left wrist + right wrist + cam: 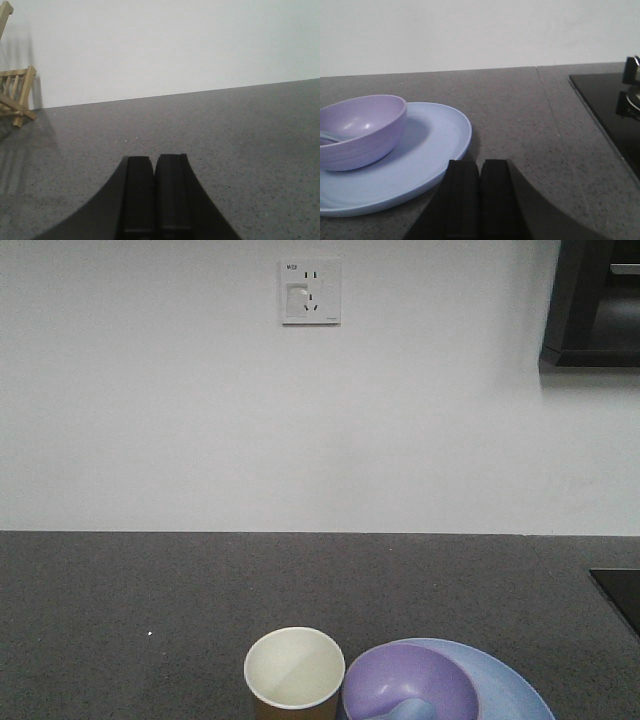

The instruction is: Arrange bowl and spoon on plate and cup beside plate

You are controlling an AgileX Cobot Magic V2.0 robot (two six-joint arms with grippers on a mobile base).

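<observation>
Right gripper [480,200]: jaws pressed together, nothing between them, hanging well above the grey countertop [530,115]. Ahead and to the left of the jaws lies the plate [432,145], light blue, wide, shallow, flat on the counter; its near rim looks close to the jaw tips in this view, no contact seen. The bowl [362,130], lavender, glossy, sits upright on the plate's left part, well left of the jaws. A pale blue strip just inside the bowl is the spoon [329,137]; in the front view its scoop [408,708] shows inside the bowl, rest cut off by the frame edge. Ahead-right of the jaws: black glass cooktop [610,110] set into the counter.

Left gripper [156,200]: jaws pressed together, empty, well above bare countertop. Far ahead-left of these jaws, a light wooden rack [15,95] by the wall. No task item in this view.

Front view: cup [294,670], brown outside, cream inside, upright on the counter, immediately left of bowl and plate; touching or not, cannot tell. White wall w/ socket [310,292] behind.
</observation>
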